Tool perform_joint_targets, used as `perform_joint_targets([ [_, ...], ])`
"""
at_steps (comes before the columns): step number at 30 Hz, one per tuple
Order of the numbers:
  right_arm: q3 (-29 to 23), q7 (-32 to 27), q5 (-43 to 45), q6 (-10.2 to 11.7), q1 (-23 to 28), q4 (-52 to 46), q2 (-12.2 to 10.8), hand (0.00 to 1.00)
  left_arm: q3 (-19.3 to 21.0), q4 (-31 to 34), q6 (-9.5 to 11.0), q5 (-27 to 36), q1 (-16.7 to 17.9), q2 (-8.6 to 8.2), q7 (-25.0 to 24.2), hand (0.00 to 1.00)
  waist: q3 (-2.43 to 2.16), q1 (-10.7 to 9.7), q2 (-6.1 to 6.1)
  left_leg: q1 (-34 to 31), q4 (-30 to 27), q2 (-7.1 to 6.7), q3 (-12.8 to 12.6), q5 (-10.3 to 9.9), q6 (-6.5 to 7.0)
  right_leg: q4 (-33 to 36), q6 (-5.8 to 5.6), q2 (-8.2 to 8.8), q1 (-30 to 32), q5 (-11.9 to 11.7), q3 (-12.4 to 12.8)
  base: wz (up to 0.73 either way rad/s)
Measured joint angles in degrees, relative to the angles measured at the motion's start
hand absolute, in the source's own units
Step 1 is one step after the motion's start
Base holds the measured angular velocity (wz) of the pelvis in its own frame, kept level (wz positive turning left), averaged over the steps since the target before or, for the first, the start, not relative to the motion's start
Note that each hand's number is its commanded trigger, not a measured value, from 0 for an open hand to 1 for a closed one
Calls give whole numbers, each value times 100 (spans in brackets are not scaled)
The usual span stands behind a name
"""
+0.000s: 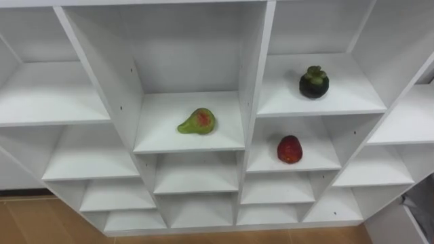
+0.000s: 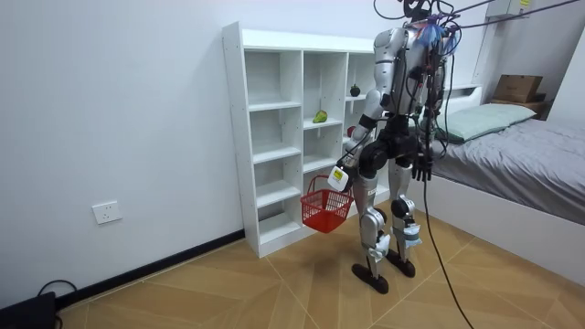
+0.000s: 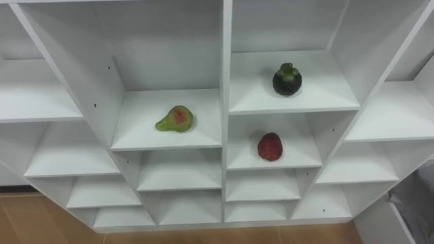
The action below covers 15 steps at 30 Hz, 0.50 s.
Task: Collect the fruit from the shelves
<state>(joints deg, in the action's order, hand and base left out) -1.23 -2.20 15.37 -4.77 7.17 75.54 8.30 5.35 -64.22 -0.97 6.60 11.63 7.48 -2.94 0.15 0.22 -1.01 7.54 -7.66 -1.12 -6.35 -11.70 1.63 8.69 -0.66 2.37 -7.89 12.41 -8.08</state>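
Note:
A white closet (image 1: 254,81) of open compartments faces me. A green pear with a red patch (image 1: 197,121) lies on a middle shelf. To its right, a dark mangosteen (image 1: 314,82) stands one compartment higher, and a red fruit (image 1: 289,149) sits in the compartment below it. In the room view I stand upright close before the closet (image 2: 274,137). My left hand (image 2: 340,176) is shut on the handle of a red basket (image 2: 326,206) that hangs at knee height. My right hand (image 2: 422,169) hangs open at my side.
A bed (image 2: 512,146) with a grey cover stands at the room view's right, close at my right side, with a cardboard box (image 2: 517,88) on a ledge beyond it. The floor (image 2: 274,292) is wood. A wall socket (image 2: 107,212) sits low at the room view's left.

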Motion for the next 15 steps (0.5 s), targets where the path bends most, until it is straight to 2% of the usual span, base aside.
perform_joint_targets([
  [6,-12,-145,18,92,-35,-7,0,0,2,9,12,-2,5,1,2,100,1,-3,-6,-11,-1,24,0,0,0,0,0,-1,1,0,-1,0],
  [15,-19,-612,17,309,-44,-51,-3,0,2,9,129,-7,-4,0,-3,100,-1,1,-37,-14,-5,-11,-1,0,0,-4,0,1,2,0,-2,0],
])
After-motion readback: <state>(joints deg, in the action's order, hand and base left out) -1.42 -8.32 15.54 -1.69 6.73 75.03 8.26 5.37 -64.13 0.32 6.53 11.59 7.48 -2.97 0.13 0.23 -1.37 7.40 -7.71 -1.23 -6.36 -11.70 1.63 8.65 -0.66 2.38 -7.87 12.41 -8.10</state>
